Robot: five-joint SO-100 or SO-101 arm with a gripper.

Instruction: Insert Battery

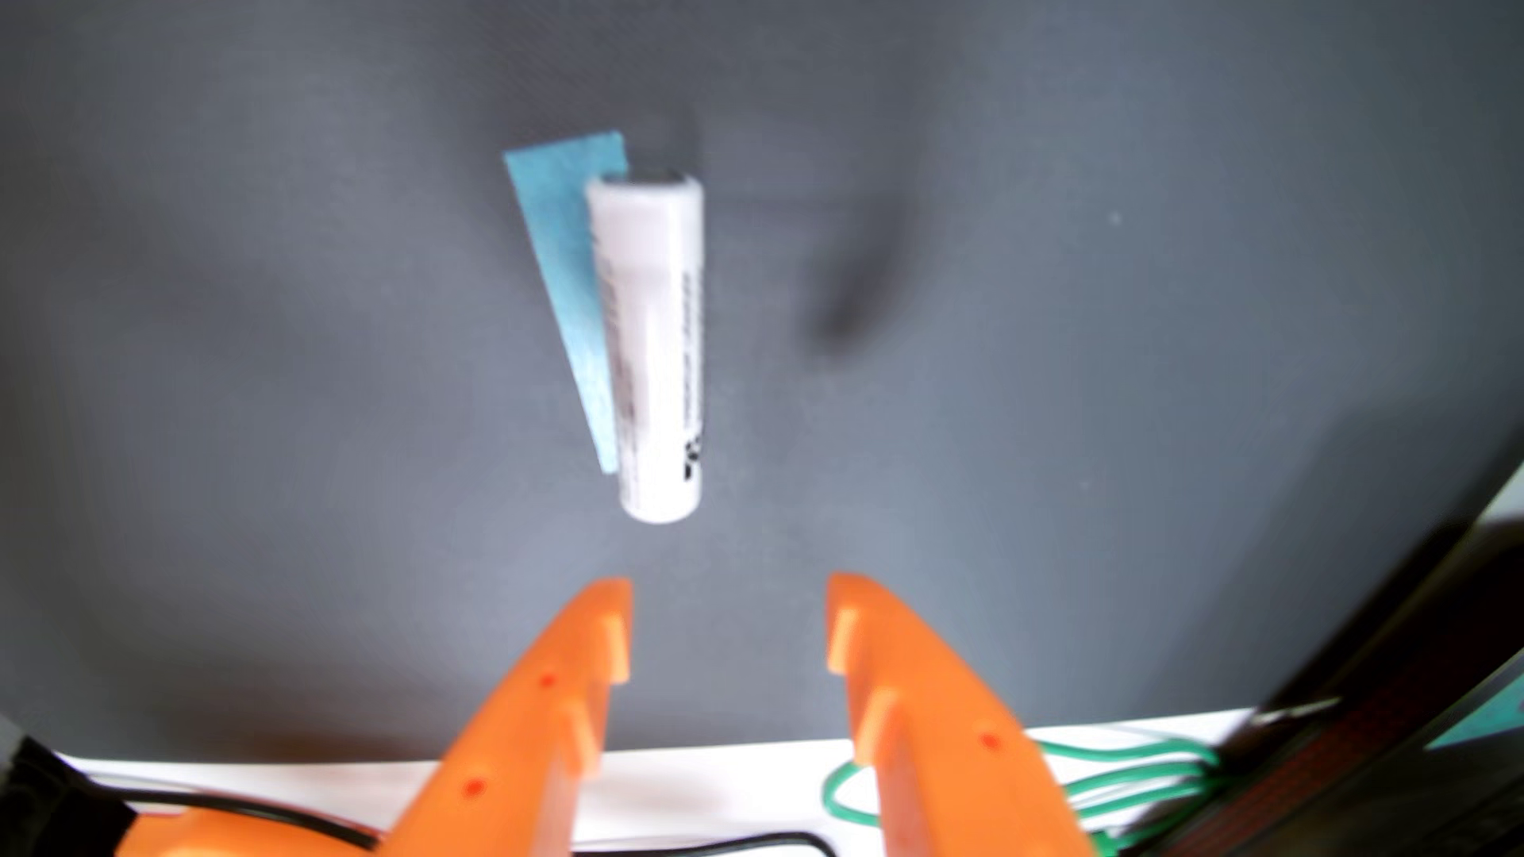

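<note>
In the wrist view a white cylindrical battery (656, 346) with dark print lies on a dark grey mat (247, 371), lengthwise toward the camera. A strip of blue tape (565, 272) lies on the mat along its left side, partly under it. My orange gripper (730, 606) comes in from the bottom edge. Its jaws stand open and empty, with the fingertips (606, 610) just short of the battery's near end. No battery holder is in view.
The mat's near edge meets a white surface (709, 783) at the bottom. Green wires (1105, 770) and a black cable (742, 842) lie there. A dark object (1402, 742) fills the bottom right corner.
</note>
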